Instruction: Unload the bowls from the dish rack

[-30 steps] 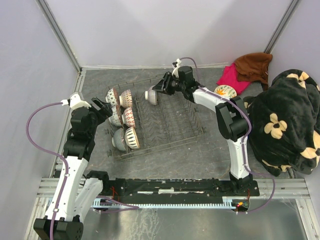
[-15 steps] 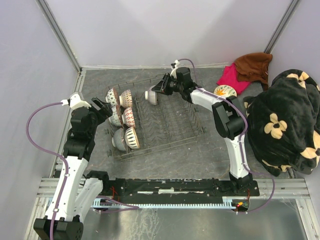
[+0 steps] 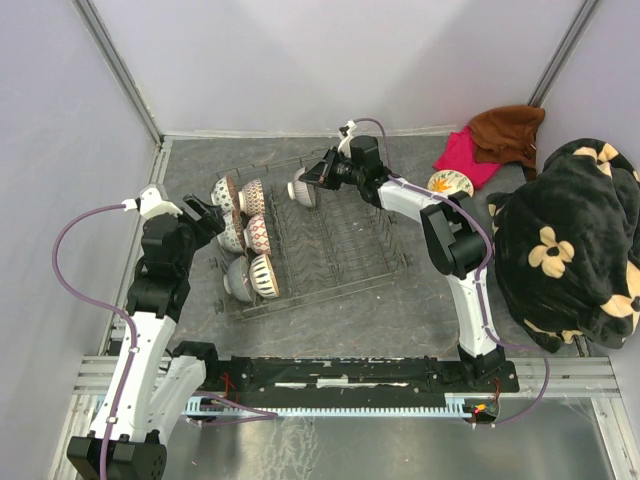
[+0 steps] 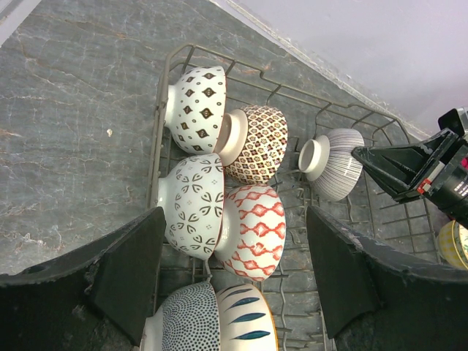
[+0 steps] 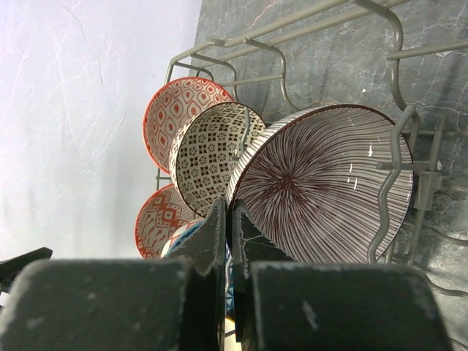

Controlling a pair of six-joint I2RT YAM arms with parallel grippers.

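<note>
- one small yellow floral ceramic bowl (image 3: 450, 182) lies out on the grey table (image 3: 400, 310), right of the grey wire dish rack (image 3: 350, 235).
- right gripper (image 5: 229, 213) pinches the rim of the brown-striped bowl (image 5: 322, 183), which stands in the rack.
- left gripper (image 4: 235, 216) gapes wide above six patterned bowls (image 4: 194, 205) yet to unload.

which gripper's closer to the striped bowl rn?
Right. The right gripper pinches the rim of the striped bowl; the left gripper hangs open at the dish rack's left edge, other bowls between.

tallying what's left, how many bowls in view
8: six bowls paired at the dish rack's left end, a striped bowl in the right gripper, a yellowish bowl beside the pink cloth. More may be hidden.
</note>
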